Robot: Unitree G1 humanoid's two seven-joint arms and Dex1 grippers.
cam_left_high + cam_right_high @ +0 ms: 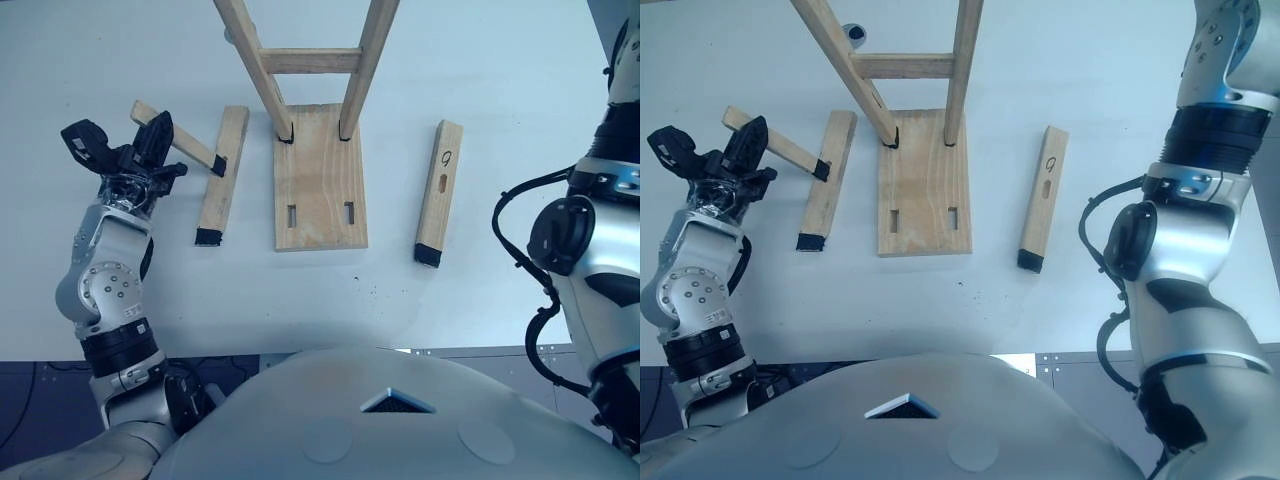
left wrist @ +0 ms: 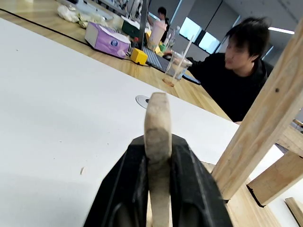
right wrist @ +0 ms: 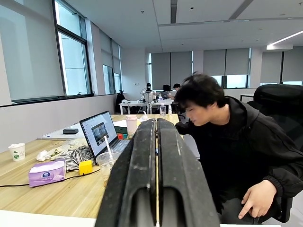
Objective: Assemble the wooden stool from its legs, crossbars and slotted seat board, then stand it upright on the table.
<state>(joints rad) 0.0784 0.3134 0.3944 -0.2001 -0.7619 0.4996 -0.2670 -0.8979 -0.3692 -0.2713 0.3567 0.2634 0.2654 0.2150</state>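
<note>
Firmly, the left hand (image 1: 152,138) clamps one end of a short crossbar (image 1: 190,148), whose far tip touches a loose leg (image 1: 222,175) lying flat on the desk (image 1: 500,60) beside the slotted seat board (image 1: 320,190); the right hand (image 3: 157,175) is closed on nothing. A careless push could slide that leg or knock the upright leg frame (image 1: 262,70) over

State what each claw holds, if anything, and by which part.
The left claw grips a short wooden bar near its bare end, opposite the black tip. The right claw is shut on nothing.
</note>
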